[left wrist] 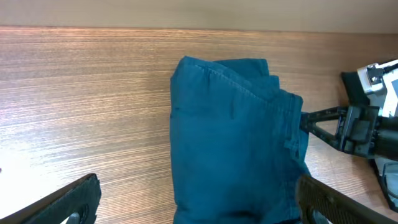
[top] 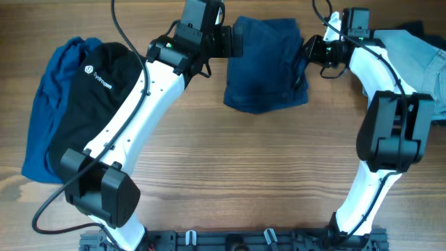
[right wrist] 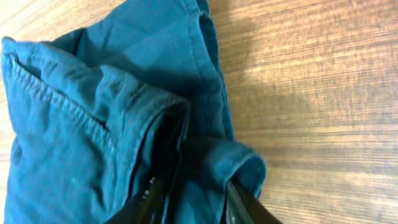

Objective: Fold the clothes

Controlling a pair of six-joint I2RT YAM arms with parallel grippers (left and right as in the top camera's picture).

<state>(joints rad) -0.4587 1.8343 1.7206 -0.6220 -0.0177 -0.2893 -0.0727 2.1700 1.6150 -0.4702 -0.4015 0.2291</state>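
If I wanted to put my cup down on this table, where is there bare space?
The widest bare patch is the wooden table centre, bordered by the dark navy folded shorts behind, the white left arm and white right arm beside. Crowded: the left, under the black logo top and royal-blue garment; the far right, with pale blue denim.

Left arm, frame left, and right arm, frame right: white link shells, bulky black joint housings, black fingers. A thin black cable loops beside the left base, lower left.
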